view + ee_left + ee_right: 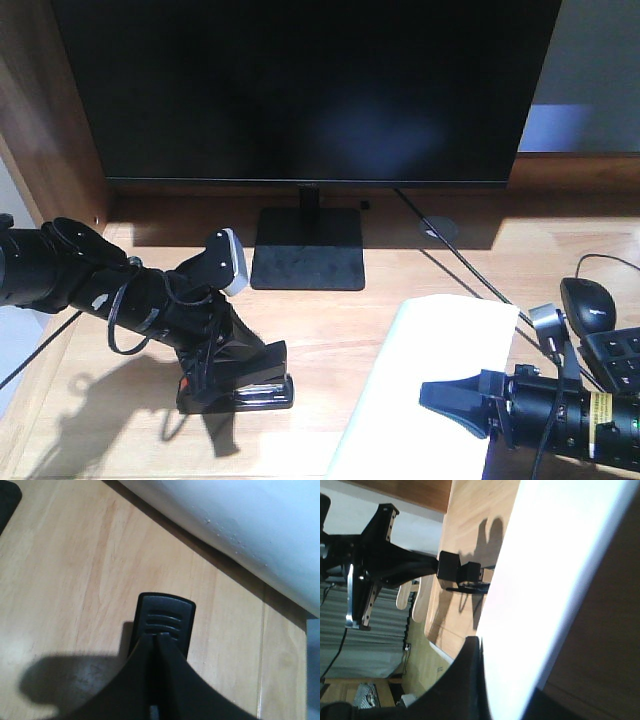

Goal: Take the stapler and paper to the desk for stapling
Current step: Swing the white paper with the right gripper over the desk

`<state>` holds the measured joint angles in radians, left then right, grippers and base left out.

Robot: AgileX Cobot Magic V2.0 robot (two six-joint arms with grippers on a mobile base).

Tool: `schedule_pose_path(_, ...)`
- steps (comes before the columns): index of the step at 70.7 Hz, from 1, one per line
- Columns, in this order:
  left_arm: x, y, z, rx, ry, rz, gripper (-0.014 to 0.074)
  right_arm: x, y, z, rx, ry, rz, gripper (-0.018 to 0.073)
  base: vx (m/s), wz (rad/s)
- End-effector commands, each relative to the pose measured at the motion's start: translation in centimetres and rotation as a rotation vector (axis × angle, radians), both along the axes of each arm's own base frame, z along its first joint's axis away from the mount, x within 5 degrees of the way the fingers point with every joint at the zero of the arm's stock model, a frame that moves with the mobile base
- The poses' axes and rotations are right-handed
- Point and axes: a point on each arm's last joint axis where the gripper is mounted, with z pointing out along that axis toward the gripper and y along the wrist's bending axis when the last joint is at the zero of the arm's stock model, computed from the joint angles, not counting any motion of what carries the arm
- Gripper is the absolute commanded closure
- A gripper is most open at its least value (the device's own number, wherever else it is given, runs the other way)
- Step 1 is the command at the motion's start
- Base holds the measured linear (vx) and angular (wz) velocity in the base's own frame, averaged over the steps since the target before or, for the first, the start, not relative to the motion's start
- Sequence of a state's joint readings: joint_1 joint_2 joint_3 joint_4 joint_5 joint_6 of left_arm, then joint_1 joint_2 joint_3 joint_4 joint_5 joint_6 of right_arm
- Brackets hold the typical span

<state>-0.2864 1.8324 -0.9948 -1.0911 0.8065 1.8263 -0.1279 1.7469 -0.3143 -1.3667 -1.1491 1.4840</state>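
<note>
The black stapler, with an orange-red patch at its rear, is low over the left part of the light-wood desk. My left gripper is shut on it from above. In the left wrist view the fingers meet at the left gripper, on the ribbed top of the stapler. The white paper lies curved at the front right, and my right gripper is shut on its near edge. In the right wrist view the paper slants across the frame past the right gripper, and the stapler shows beyond it.
A large dark monitor on a square stand fills the back. A black mouse and a keyboard corner lie at the right. A cable runs past a grommet. A brown side panel bounds the left.
</note>
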Motion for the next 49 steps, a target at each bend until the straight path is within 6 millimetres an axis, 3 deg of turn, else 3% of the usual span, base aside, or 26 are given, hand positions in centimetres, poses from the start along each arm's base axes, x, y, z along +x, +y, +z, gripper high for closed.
schedule_pose_path(1,0.0,-0.5,2.3,-0.066,-0.037,0.005,0.0603,0.0,0.5,2.4,0.162,-0.122,0.056,0.0564,0.0,0.0)
schedule_pose_path(49,0.0,-0.5,2.3,-0.066,-0.037,0.005,0.0603,-1.2,0.6,8.2,0.232,-0.223,-0.015,0.0561,0.0,0.0)
